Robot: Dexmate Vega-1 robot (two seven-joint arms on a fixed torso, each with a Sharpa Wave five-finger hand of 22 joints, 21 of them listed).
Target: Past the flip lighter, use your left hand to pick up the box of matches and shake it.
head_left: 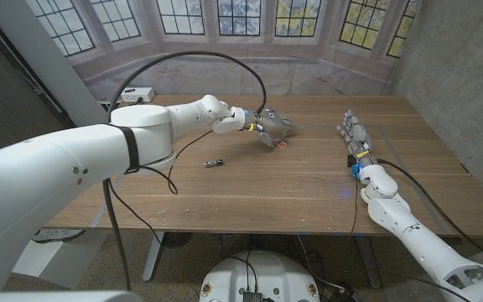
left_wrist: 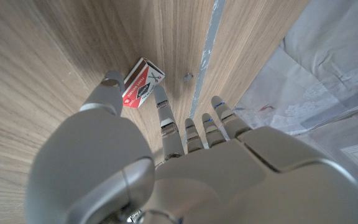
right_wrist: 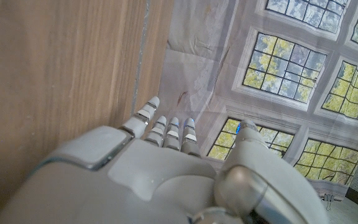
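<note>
Left hand poised over the matchbox on the wooden table.

The left hand reaches over mid-table, fingers spread with nothing in them, thumb and a fingertip flanking the red-and-white box of matches lying flat. The right hand waits well apart, fingers extended, unladen. The small dark flip lighter lies nearer the robot.

Arms: glossy white rounded shells, black cable looping over the left. Left hand and right hand: grey, segmented fingers. Blue fitting at the right wrist.
</note>
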